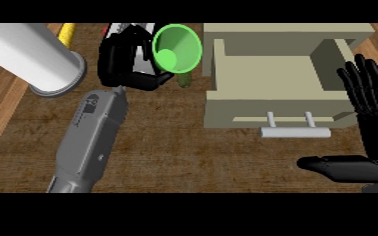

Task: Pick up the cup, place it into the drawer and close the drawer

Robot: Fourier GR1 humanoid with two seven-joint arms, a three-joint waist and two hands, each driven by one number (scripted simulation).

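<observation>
1. My right hand (pixel 363 87) rests open at the view's right edge, fingers straight, beside the drawer.
2. The drawer (pixel 277 107) stands pulled open, handle (pixel 295 131) toward me, its inside bare.
3. My left hand (pixel 125 62) is curled round the green cup (pixel 177 47), tilted with its mouth facing up at me; I judge it should swing rightward over the drawer's near wall, righting first.
4. A white cylinder (pixel 40 57) lies left, with something yellow (pixel 68 32) behind; neither blocks the path.
</observation>
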